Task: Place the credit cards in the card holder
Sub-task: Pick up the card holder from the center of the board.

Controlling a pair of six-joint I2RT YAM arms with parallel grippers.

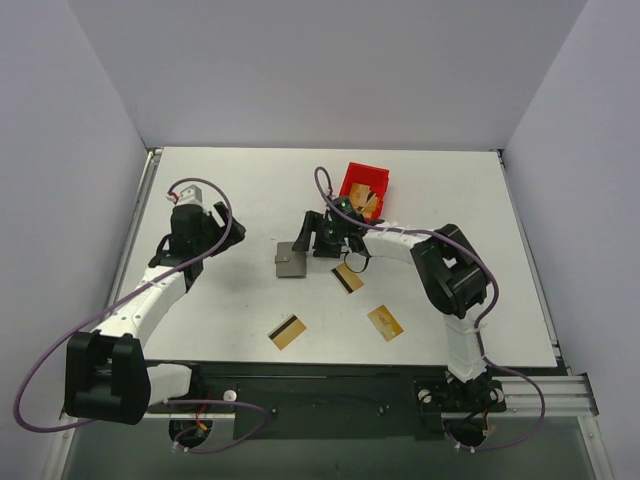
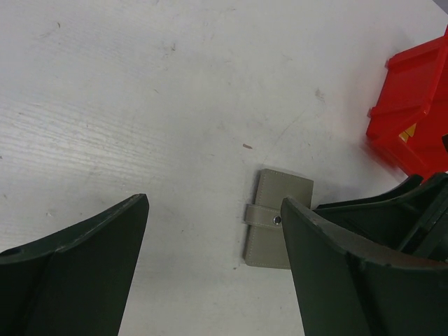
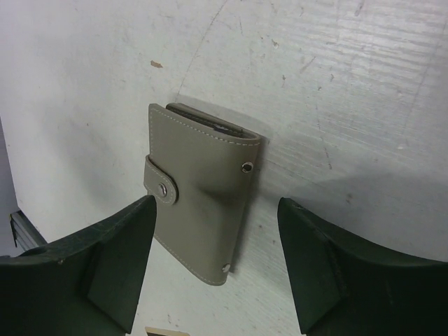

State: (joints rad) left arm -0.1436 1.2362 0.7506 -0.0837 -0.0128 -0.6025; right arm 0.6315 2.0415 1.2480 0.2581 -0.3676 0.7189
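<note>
Robot lab cell: white table (image 1: 250,190) inside plain grey walls (image 1: 330,70).

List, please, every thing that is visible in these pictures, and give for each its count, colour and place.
credit cards: three, gold-tan, some with a black stripe; flat on the table, one beside the card holder, two nearer the arm bases.
card holder: one, grey, closed by its tab; mid-table, below the right gripper.
red bin: one, red; far part of the table, behind the right arm; something yellowish inside, unclear what.
table: one, white; under everything.
left gripper: one, dark fingers, open; over bare table, left of the card holder.
right gripper: one, dark fingers, open; one finger over the right part of the card holder, the other to the right of it.
</note>
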